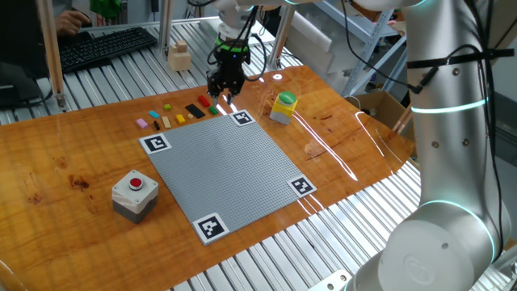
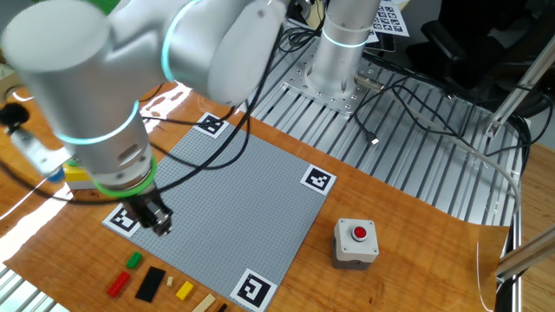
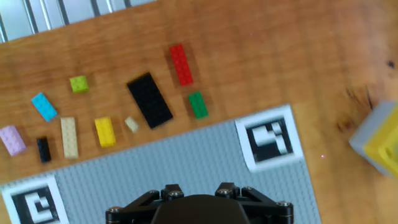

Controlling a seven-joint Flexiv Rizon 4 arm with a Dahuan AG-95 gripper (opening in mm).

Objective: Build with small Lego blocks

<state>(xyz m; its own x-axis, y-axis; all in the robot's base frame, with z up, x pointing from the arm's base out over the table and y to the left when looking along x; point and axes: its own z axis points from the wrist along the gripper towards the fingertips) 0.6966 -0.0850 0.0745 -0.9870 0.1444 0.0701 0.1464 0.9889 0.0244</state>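
The small Lego blocks lie in a loose row on the wooden table beside the far edge of the grey baseplate [image 1: 230, 166]. The hand view shows a red [image 3: 181, 64], green [image 3: 198, 104], large black [image 3: 150, 99], lime [image 3: 79, 83], blue [image 3: 44, 106], tan [image 3: 68, 137], yellow [image 3: 104, 131] and pink block [image 3: 12, 139]. My gripper [image 1: 224, 87] hovers above the baseplate's corner, next to the green block [image 1: 214, 109]. Its jaws stand a little apart with nothing between them. It also shows in the other fixed view [image 2: 160, 224] and the hand view [image 3: 198, 188].
A yellow object with a green top [image 1: 283, 106] stands right of the baseplate corner. A grey box with a red button [image 1: 134, 192] sits on the near left. A pale wooden block [image 1: 179, 56] and a keyboard [image 1: 105, 44] lie beyond the table.
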